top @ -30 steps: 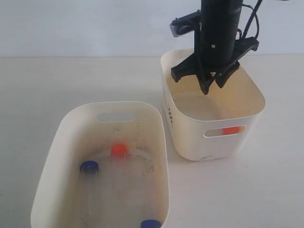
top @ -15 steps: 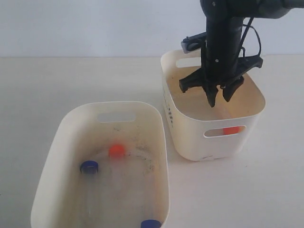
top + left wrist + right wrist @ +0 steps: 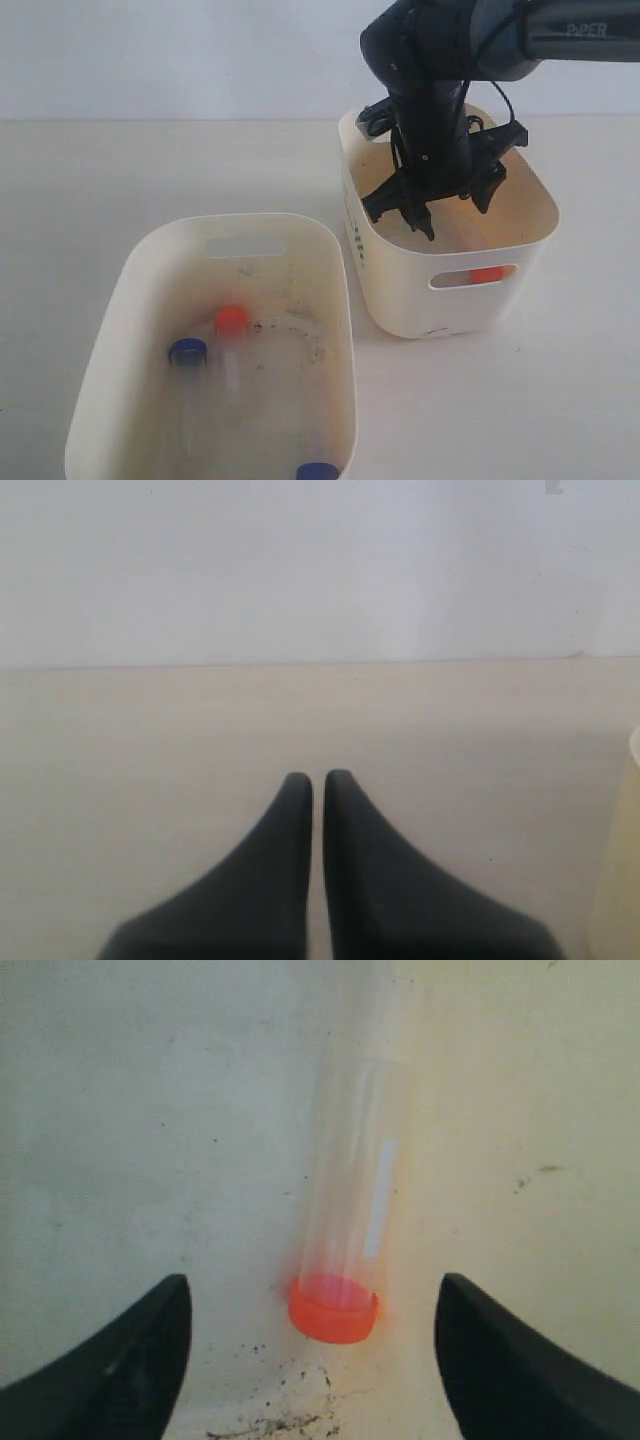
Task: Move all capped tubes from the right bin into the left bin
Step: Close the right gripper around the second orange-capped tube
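One orange-capped tube [image 3: 350, 1160] lies on the floor of the right bin [image 3: 400, 290]; three other tubes [image 3: 187, 351] are in the left bin [image 3: 110, 330]. The right hand [image 3: 313, 1290] hangs inside the right bin, wide and empty, one finger on each side of the tube near its cap. The tube's long axis runs across the closing line, so a straight descent should suffice. The left hand [image 3: 318, 780], pressed together, is over bare tabletop [image 3: 150, 730], well apart.

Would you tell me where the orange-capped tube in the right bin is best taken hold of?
Grip the orange-capped tube on its clear body, just past the cap, coming from above with the right pincer closing across its width. It is slim and straight, and the open jaws straddle it with room on both sides.
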